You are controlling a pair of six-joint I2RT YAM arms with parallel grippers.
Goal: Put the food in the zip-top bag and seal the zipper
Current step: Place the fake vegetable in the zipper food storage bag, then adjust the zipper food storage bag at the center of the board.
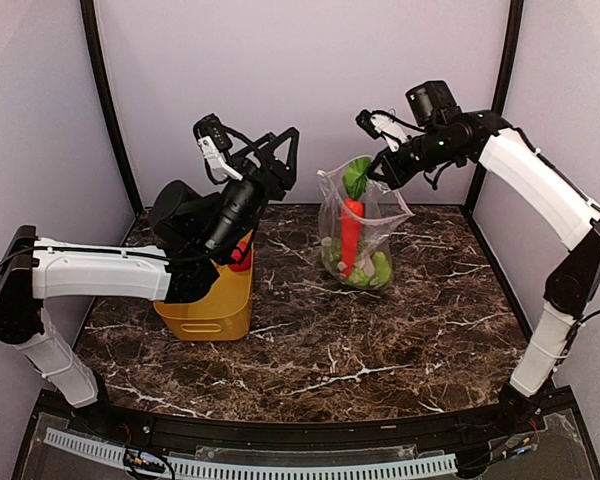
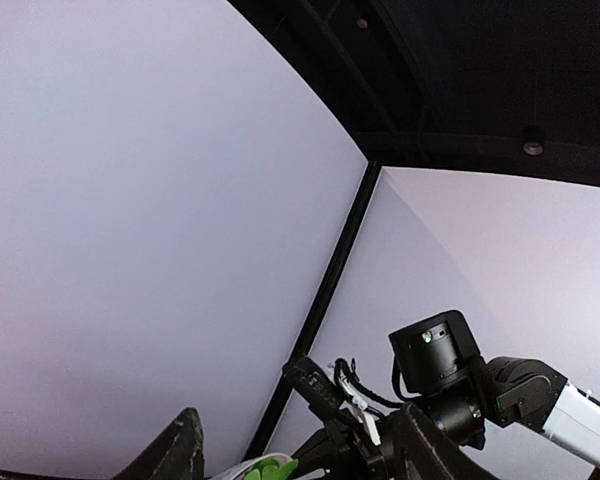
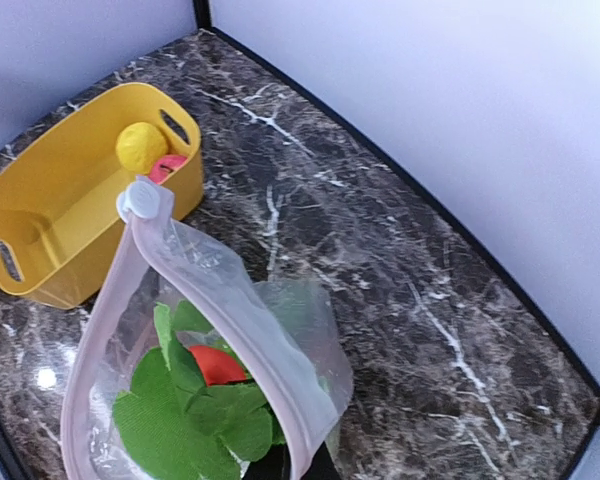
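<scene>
- Right pincer [image 1: 372,178] pinches the rim of the zip-top bag [image 1: 365,240], which hangs below it with its mouth gaping and its zipper [image 3: 215,285] unsealed.
- Beneath that pincer, inside the bag: carrot [image 1: 351,235] and leafy greens [image 3: 180,420].
- Left pincer [image 1: 278,142] is spread and empty, raised above the yellow basket [image 1: 215,310].
- Lemon [image 3: 140,147] and a red piece [image 3: 165,167] lie in the basket, so I judge loading unfinished. Next, the left pincer must move to the bag.

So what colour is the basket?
Yellow. The basket shows best in the right wrist view.

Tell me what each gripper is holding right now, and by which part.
The right gripper holds the zip-top bag by its top edge, at the zipper. The left gripper is open and holds nothing.
</scene>
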